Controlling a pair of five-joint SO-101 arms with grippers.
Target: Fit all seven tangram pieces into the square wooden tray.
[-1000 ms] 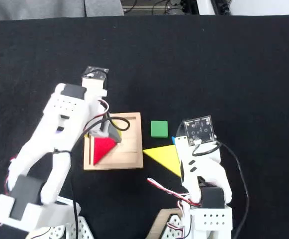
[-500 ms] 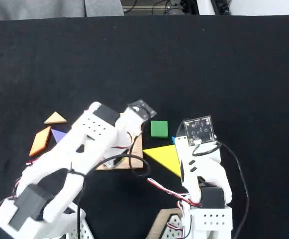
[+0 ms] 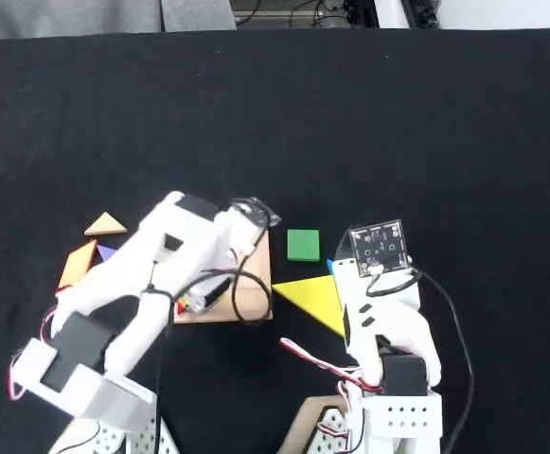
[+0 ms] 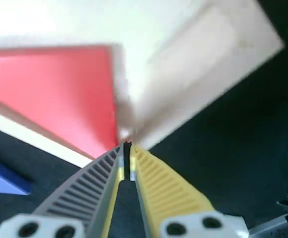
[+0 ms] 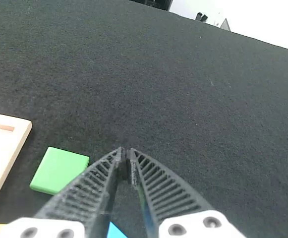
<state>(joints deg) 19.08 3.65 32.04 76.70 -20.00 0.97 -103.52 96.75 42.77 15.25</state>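
Left gripper, pressed together, was swung across the square wooden tray to its near edge beside the red triangular piece, which is released but not yet seated.

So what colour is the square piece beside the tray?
The square piece is green, clearest in high view.

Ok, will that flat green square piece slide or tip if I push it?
The flat green square piece lies flat and low, so it should slide, not tip. The black textured tabletop looks grippy, so expect some drag. Sharp corners suggest it is stiff.
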